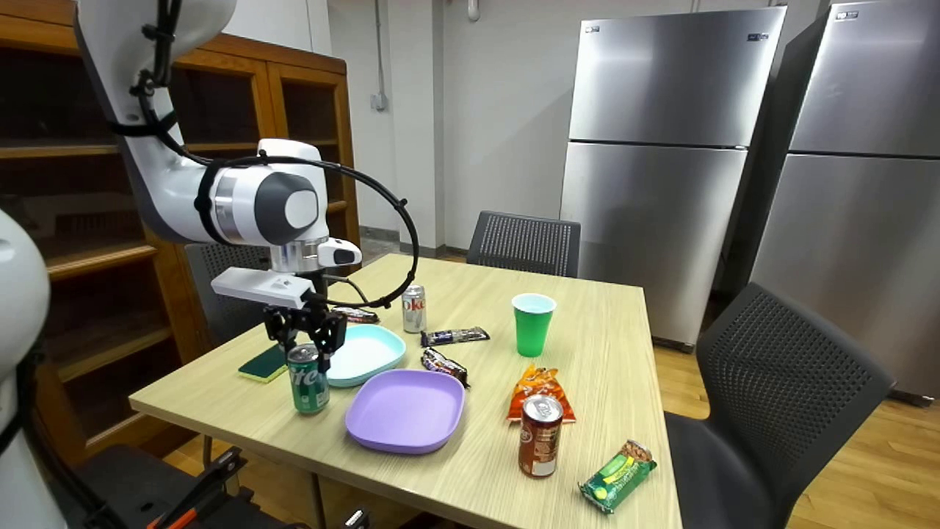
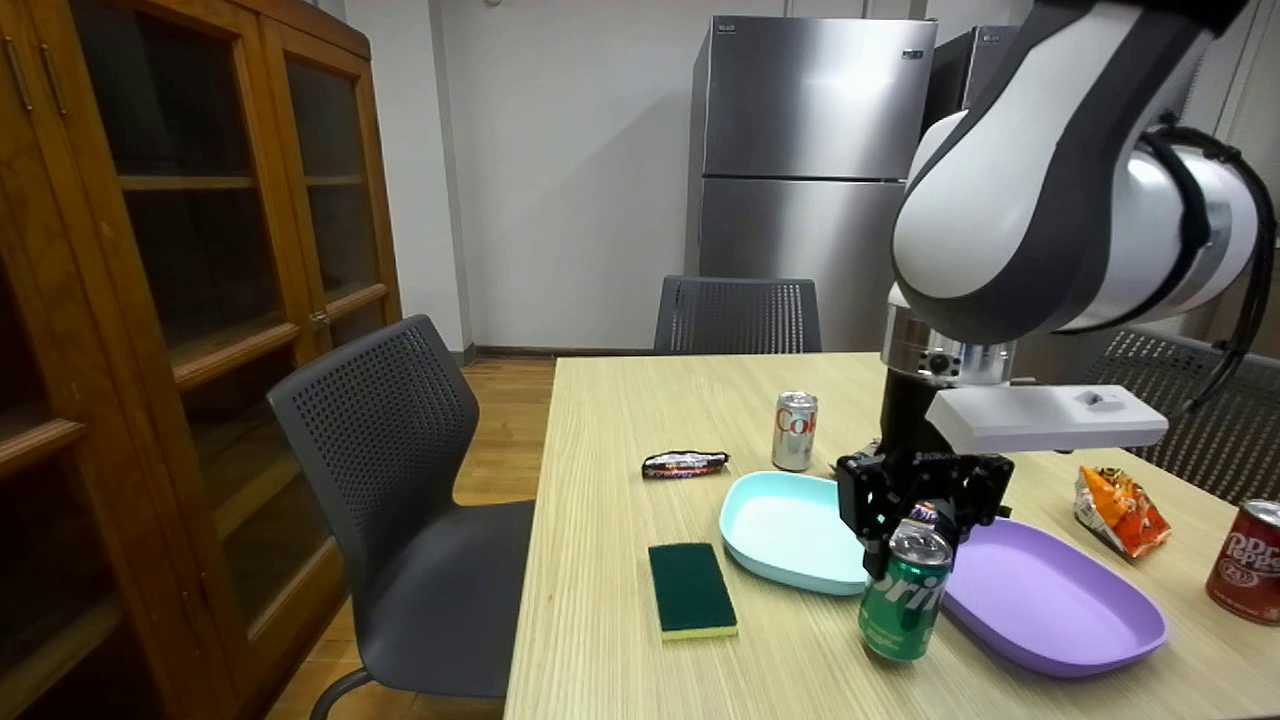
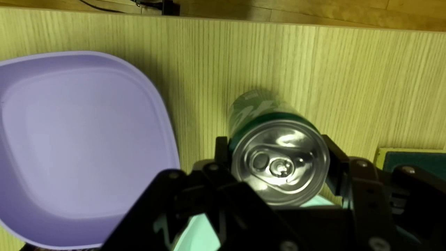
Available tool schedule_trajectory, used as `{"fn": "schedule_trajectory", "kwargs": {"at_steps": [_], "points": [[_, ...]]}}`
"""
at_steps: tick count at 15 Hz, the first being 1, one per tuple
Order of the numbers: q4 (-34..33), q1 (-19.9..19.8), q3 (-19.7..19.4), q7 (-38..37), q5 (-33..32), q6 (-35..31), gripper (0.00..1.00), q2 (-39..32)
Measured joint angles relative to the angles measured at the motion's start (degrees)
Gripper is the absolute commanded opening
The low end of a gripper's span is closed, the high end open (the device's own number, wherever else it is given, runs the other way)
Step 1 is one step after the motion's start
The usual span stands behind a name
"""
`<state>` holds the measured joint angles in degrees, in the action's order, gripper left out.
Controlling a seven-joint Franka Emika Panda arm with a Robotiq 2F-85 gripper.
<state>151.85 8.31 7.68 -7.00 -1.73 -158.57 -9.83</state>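
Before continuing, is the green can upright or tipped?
Upright: the green can has its lid on top in both exterior views.

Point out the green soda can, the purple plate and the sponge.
Green soda can (image 3: 278,154), wrist view, on its silver lid.
Purple plate (image 1: 405,411), in an exterior view, on its bare inside.
Sponge (image 2: 692,587), in an exterior view, on its dark green top.

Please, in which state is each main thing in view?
Green aluminium Sprite can: roughly upright, gripped by black jaws
Purple rounded plastic plate: face up
Turquoise rounded plastic plate: face up
Silver aluminium Coke can: upright
Maroon aluminium Dr Pepper can: upright
Green plastic cup: mouth up
Green-topped rectangular sponge: flat
Tall silver refrigerators: doors shut
Shiny wrapped snacks: opened or not, unclear
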Motion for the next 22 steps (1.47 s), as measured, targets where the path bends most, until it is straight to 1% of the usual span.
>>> {"fn": "schedule_trajectory", "kwargs": {"at_steps": [7, 13, 16, 22], "points": [[-3.98, -1.15, -1.16, 0.0, 2.51, 3.13, 0.38, 1.13], [-8.69, -1.64, -1.95, 0.0, 2.57, 6.32, 0.38, 1.44], [-11.42, -1.51, -1.85, 0.0, 2.57, 6.91, 0.38, -0.1], [-16.75, -0.25, -1.36, 0.0, 2.52, 7.9, 0.38, -5.46]]}}
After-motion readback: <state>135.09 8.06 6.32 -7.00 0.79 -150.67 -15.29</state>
